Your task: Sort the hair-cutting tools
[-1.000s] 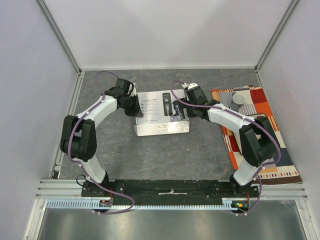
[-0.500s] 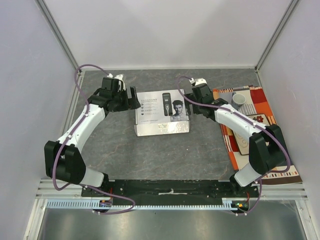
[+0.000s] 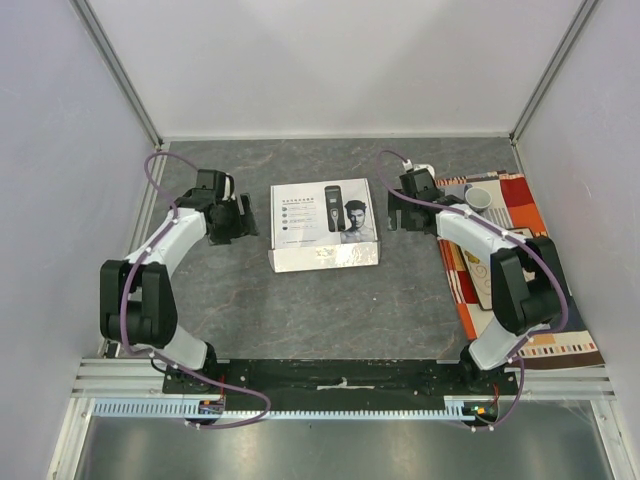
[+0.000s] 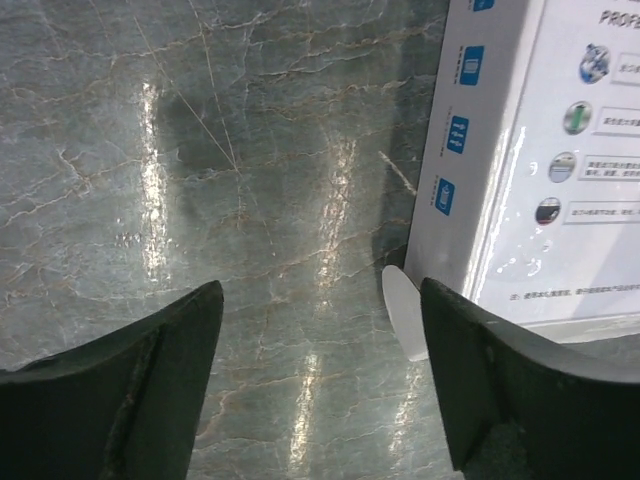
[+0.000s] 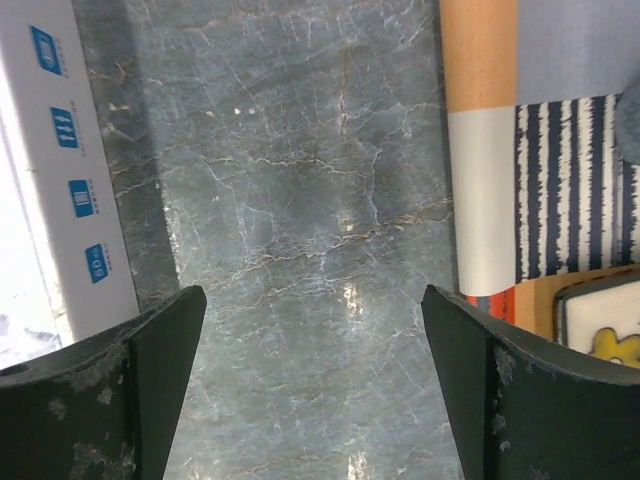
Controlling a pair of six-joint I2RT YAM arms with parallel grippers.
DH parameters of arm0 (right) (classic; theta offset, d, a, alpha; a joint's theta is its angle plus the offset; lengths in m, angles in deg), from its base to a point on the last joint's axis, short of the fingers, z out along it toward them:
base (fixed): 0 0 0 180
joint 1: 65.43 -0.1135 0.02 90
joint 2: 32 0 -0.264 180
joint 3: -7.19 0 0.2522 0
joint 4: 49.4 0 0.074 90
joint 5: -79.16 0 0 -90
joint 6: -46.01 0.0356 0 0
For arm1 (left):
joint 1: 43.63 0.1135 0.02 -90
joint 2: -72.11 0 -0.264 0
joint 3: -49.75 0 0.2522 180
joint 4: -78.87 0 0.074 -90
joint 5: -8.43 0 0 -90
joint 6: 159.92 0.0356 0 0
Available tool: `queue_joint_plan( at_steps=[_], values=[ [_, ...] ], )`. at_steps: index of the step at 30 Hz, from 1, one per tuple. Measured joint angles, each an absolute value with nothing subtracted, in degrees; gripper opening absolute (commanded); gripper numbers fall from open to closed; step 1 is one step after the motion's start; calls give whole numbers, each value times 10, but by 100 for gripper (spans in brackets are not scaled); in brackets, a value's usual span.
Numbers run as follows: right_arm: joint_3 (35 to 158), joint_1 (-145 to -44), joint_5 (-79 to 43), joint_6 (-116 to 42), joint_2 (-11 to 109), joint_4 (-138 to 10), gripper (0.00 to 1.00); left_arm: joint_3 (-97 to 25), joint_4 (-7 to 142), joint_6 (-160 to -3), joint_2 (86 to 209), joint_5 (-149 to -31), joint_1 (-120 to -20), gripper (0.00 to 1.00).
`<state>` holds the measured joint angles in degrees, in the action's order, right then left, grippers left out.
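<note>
The white box (image 3: 323, 225) lies shut mid-table, its lid printed with a slim black clipper and a man's face; the hair-cutting tools themselves cannot be seen. The left gripper (image 3: 243, 215) and right gripper (image 3: 394, 211) hang wide open just beside its side walls, holding nothing. Farther right, a grey cup (image 3: 478, 199) stands on a patterned mat (image 3: 520, 290).

- Grey marbled table (image 3: 330, 310), glossy under the light.
- White box (image 3: 323, 225) with a printed lid, lying flat near the middle.
- Patterned orange, red and white cloth (image 3: 570, 335) spread along the right side.
</note>
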<state>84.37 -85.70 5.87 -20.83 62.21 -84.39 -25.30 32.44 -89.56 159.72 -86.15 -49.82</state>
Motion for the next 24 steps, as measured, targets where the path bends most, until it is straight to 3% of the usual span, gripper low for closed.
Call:
queue_joint_plan(
  at_steps=[3, 5, 12, 24],
  values=[
    [843, -857, 55, -202, 647, -838, 98, -253, 325, -897, 1619, -864, -498, 47],
    [842, -857, 53, -198, 661, -835, 98, -254, 325, -899, 1639, -871, -498, 40],
    [841, -857, 36, -194, 683, -829, 98, -259, 327, -904, 1705, -908, -498, 37],
    [841, -857, -11, -195, 696, -809, 98, -259, 346, -917, 1709, -943, -499, 39]
  ],
)
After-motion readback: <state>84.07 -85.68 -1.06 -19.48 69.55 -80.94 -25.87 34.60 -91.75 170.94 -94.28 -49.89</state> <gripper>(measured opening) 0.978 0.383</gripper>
